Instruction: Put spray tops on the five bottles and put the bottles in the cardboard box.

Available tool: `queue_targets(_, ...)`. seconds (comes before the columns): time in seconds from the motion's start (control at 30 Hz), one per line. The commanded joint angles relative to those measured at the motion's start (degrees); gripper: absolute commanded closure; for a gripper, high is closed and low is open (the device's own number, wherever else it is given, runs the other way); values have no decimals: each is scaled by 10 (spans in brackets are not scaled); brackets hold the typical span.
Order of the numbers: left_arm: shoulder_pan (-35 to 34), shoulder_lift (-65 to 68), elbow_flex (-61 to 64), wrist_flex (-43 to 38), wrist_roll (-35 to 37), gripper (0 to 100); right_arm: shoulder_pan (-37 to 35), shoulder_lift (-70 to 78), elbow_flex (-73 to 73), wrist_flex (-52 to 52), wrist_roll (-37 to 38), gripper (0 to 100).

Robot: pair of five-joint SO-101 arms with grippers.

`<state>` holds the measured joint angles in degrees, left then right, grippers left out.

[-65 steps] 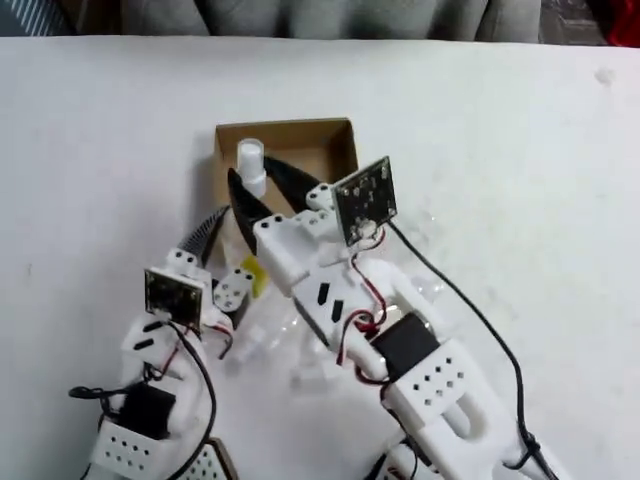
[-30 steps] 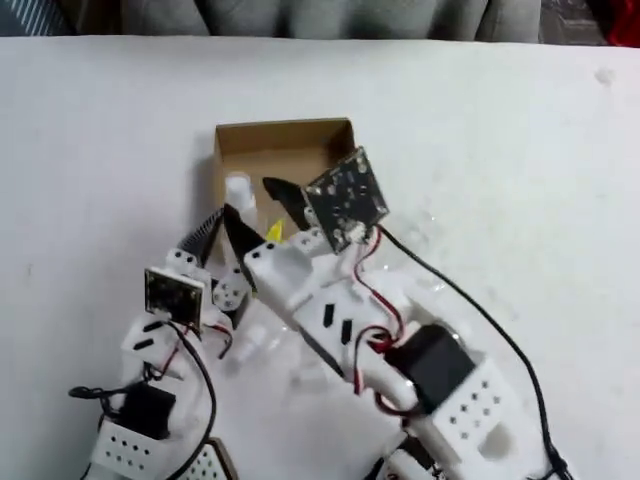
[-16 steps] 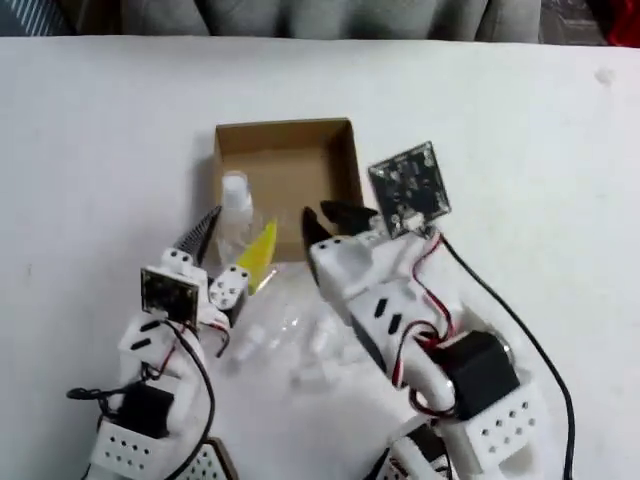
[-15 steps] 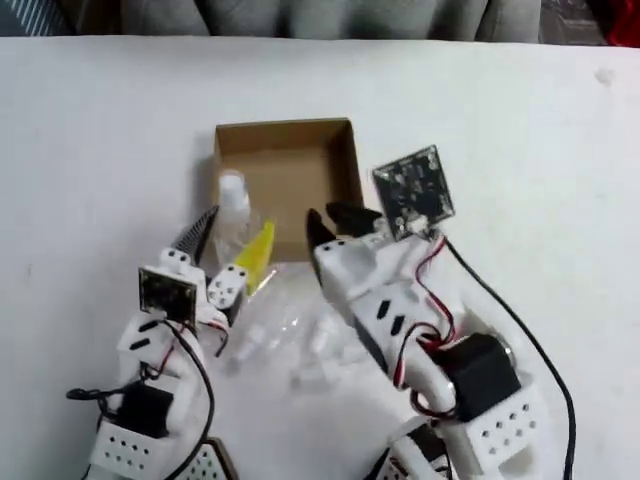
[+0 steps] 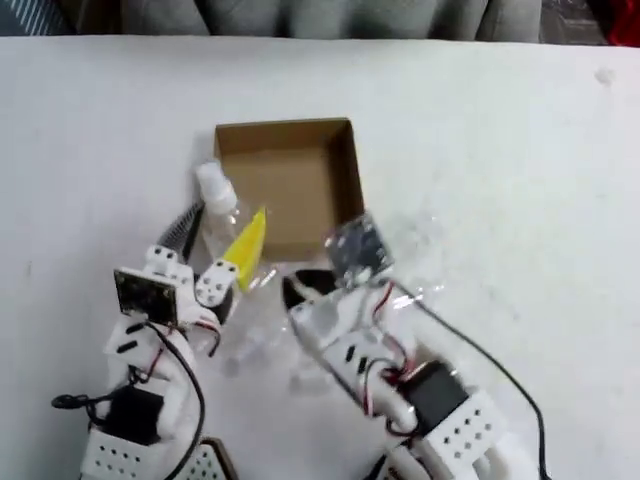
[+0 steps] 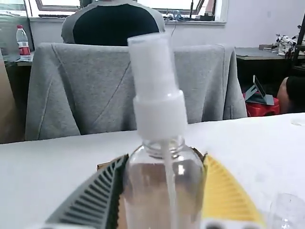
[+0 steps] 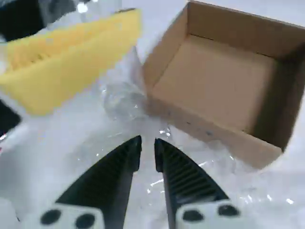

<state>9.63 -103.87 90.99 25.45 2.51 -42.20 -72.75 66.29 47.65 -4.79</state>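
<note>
**Inspector:** Status of the left gripper (image 6: 164, 163)?

**Assessor:** Clamped on the clear plastic bottle (image 6: 162, 188), which is upright between the grey and yellow fingers. The white spray top (image 6: 155, 90) is seated on its neck. The bottle hangs just beside the open brown cardboard box (image 5: 284, 127), outside its wall.

**Inspector:** And the right gripper (image 7: 147, 141)?

**Assessor:** Low over the white table (image 5: 520, 150) near the box. Its black jaws are almost together and hold nothing.

**Inspector:** Step in hand?

**Assessor:** Judged to be boxing this capped bottle. The next move calls for carrying it over the wall, lowering it inside and then letting go.
</note>
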Motion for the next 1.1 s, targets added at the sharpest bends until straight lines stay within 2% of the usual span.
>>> queue_targets(0.0, -4, -6, -43, -4, 15, 979, -57, -57, 88, -146, 2, 984)
queue_targets(0.13, -5, 22, -70, 10, 15, 979, -96, -97, 174, -250, 2, 984)
queue_targets(0.37, -5, 205, -184, 12, 16, 979, -113, -126, 305, -458, 2, 984)
queue_targets(0.47, -5, 245, -203, 28, 16, 979, -111, -130, 309, -464, 1, 984)
queue_targets(0.73, 0, 174, -253, 184, 16, 979, -111, -125, 309, -464, -55, 984)
queue_targets(1.07, 6, 126, -253, 196, 16, 979, -112, -125, 309, -461, -55, 984)
